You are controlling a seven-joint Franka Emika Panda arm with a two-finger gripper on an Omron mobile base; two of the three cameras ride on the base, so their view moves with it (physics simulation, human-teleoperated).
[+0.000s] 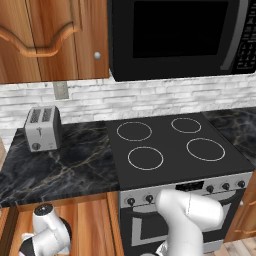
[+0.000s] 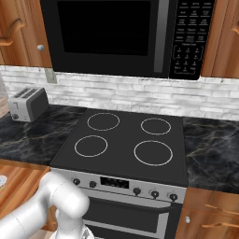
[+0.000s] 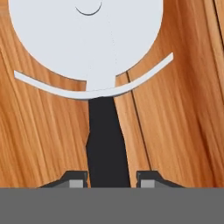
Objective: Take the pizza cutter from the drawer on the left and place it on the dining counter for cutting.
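Note:
The pizza cutter [image 3: 89, 39] lies flat on the plain wood floor of the open drawer [image 3: 39, 131]. Its pale grey round blade is at the top of the hand view, with a curved guard under it. Its black handle [image 3: 107, 140] runs down between my fingertips [image 3: 76, 179]. My gripper [image 3: 112, 180] is low inside the drawer, its jaws closed in against both sides of the handle. In the left base view my arm reaches down into the drawer [image 1: 92, 230] below the worktop. The dining counter is out of view.
A black stove [image 1: 170, 145] with four rings stands straight ahead, under a black microwave [image 1: 175, 35]. A silver toaster [image 1: 44, 128] sits on the narrow black marble worktop [image 1: 70, 165] left of the stove. Wooden wall cabinets [image 1: 50, 35] hang above it.

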